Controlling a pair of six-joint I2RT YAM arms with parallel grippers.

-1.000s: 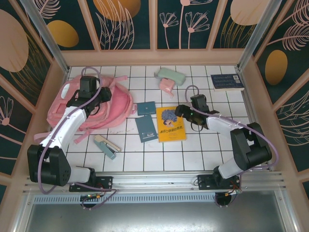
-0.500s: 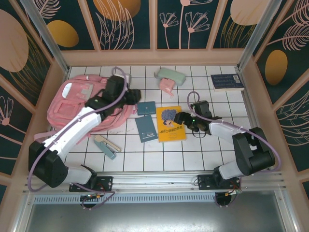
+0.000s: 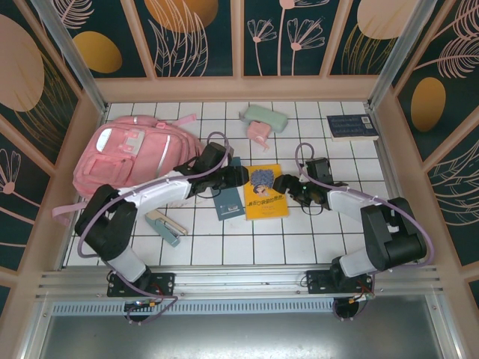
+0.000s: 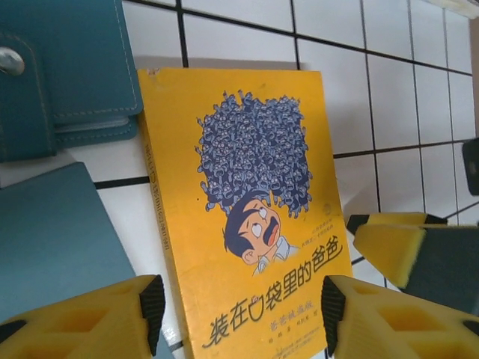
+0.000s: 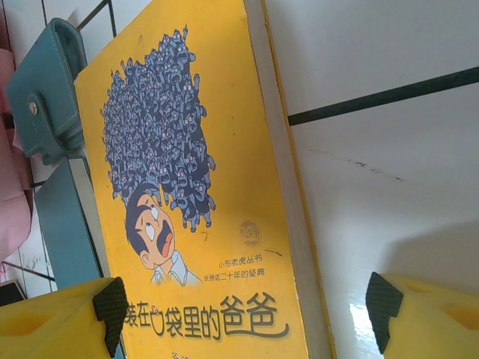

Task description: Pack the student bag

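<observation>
- Pink backpack [image 3: 131, 153]: lies flat on the white tiled table [image 3: 314, 232] at the far left corner, front pockets up, one strap trailing towards the near left edge.
- Left gripper [image 3: 238, 176] [image 4: 239, 307]: reaches across from the backpack side and hangs low over the left part of the yellow book [image 3: 264, 191] [image 4: 247, 209], fingers moderately apart with nothing between them.
- Right gripper [image 3: 288, 185] [image 5: 239, 307]: sits low at the book's right edge, fingers spread wide to either side of that edge, gripping nothing.
- Yellow book [image 5: 194, 194]: lies flat near the middle of the table, cartoon cover up, between the two grippers.
- Teal wallet [image 3: 227, 167] [image 4: 60, 75]: lies just left of the book's far corner.
- Teal notebook [image 3: 227, 199] [image 4: 60, 247]: lies beside the book's left edge, nearer than the wallet.
- Stapler [image 3: 165, 226]: lies near the left arm, well apart from the book.
- Mint pencil case [image 3: 263, 117]: lies at the far middle, a small pink thing [image 3: 259, 134] just in front of it.
- Dark blue book [image 3: 352, 126]: lies flat at the far right.
</observation>
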